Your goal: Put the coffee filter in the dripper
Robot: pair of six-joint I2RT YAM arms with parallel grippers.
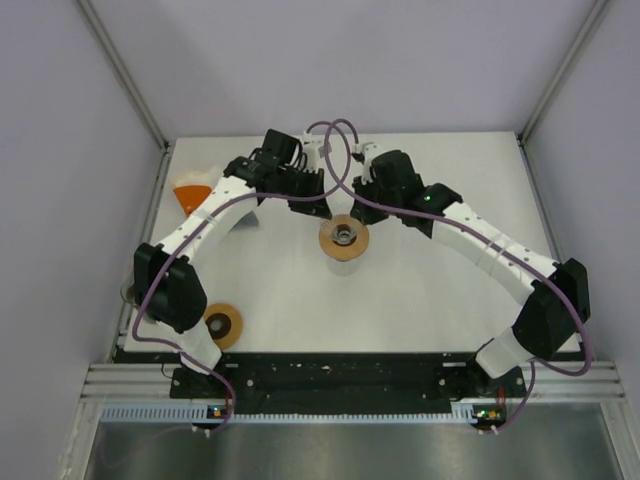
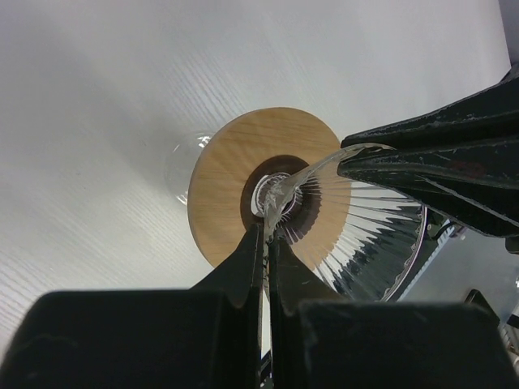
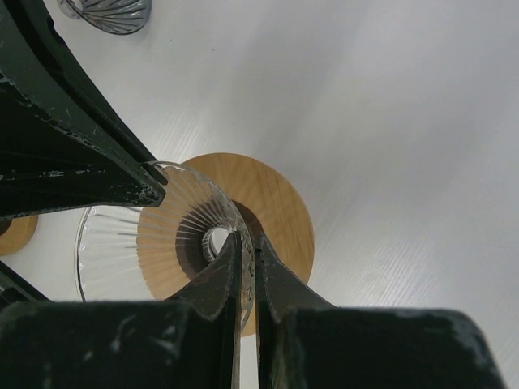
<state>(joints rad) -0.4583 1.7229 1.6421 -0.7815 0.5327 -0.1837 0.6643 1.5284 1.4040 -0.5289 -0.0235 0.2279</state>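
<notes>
A clear ribbed glass dripper (image 2: 365, 235) with a round wooden collar (image 1: 343, 240) is at the table's middle. My left gripper (image 2: 268, 231) is shut on the dripper's glass rim. My right gripper (image 3: 247, 239) is shut on the rim of the same dripper (image 3: 174, 223) from the other side. Each wrist view shows the other gripper's fingers on the rim, the right one's in the left wrist view (image 2: 422, 162) and the left one's in the right wrist view (image 3: 73, 162). An orange cone with a white top (image 1: 192, 188) stands at the far left; I cannot tell whether that is the filter.
A second wooden ring (image 1: 222, 325) lies near the left arm's base. Another clear ribbed glass cone (image 3: 109, 12) sits on the table beyond the left gripper. Metal posts stand at the table's far corners.
</notes>
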